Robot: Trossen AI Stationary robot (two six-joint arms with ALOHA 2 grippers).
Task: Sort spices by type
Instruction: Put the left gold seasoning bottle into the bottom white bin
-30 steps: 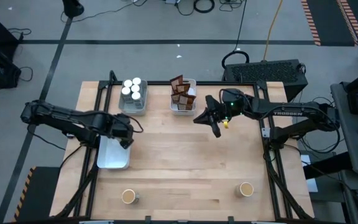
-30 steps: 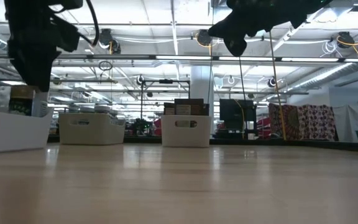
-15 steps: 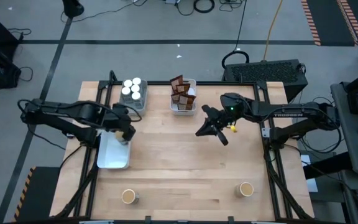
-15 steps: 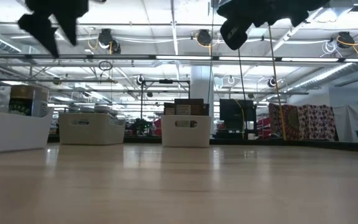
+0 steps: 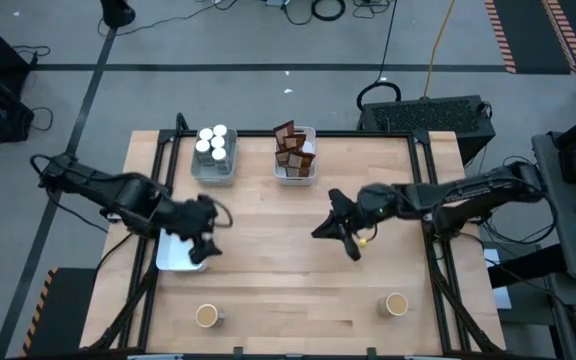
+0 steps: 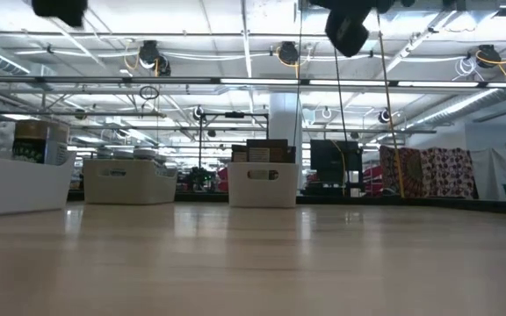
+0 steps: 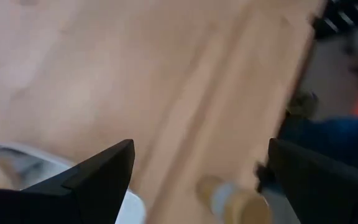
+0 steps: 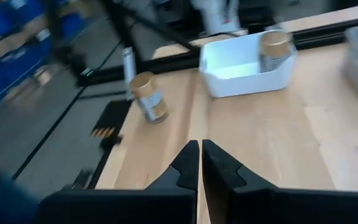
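Both arms have swung toward the table's near half over the past second: the right gripper [image 5: 340,232] has moved level from beside the packet tray to mid-table, and the left gripper [image 5: 203,240] has risen over its tray's near end. Nearest, two round tan-topped spice jars stand loose on the pale wooden table [image 5: 298,290], one at seven o'clock [image 5: 207,316], one at five o'clock [image 5: 396,304]. At nine o'clock the white rectangular plastic tray [image 5: 173,255] holds one tan-topped jar [image 8: 273,48]. Farthest, at eleven o'clock, a clear tray of round white-topped jars [image 5: 213,143]; at twelve, a white tray of dark brown rectangular packets [image 5: 292,147]. The left gripper's fingers stand wide apart with nothing between them; the right's are pressed together, also empty. The risk ahead: closed fingers descending on a loose jar would likely topple it and send it rolling off the near edge.
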